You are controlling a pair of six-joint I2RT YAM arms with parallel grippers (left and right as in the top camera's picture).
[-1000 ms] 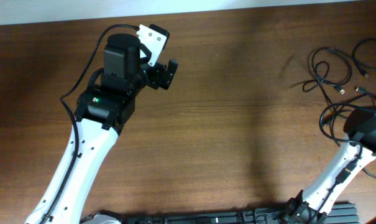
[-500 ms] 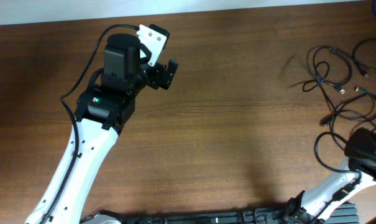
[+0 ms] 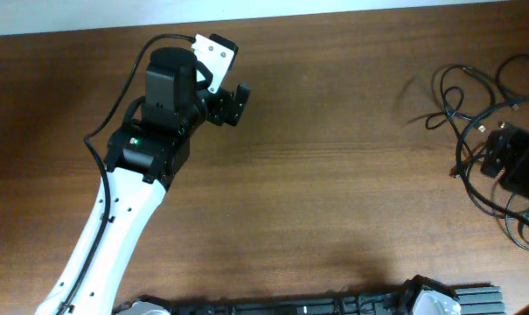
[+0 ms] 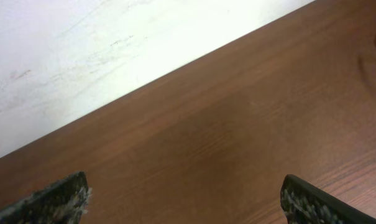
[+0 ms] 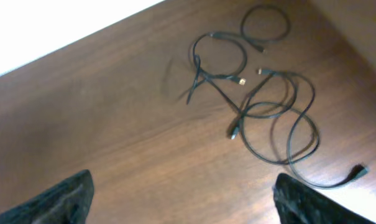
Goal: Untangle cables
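The cables (image 3: pixel 462 98) are several thin black cords lying in loose, crossing loops at the table's far right. In the right wrist view they lie ahead at upper right: a small separate loop (image 5: pixel 265 25), a loop with a plug (image 5: pixel 220 57), and larger overlapping loops (image 5: pixel 279 127). My right gripper (image 3: pixel 505 160) hovers over the lower part of the cables; its fingers (image 5: pixel 188 205) are wide apart and hold nothing. My left gripper (image 3: pixel 235 103) is far from the cables at upper left, open and empty over bare wood (image 4: pixel 184 202).
The brown wooden table (image 3: pixel 334 175) ends at a white wall along the back (image 4: pixel 82 56). The table's edge shows at upper right in the right wrist view (image 5: pixel 362 202). A black rail (image 3: pixel 316 306) lies along the front edge.
The right arm swung: its wrist dropped toward the front, then moved back over the cables, and its white link left the view. The lower cable loops have not shifted. The left arm has not moved.
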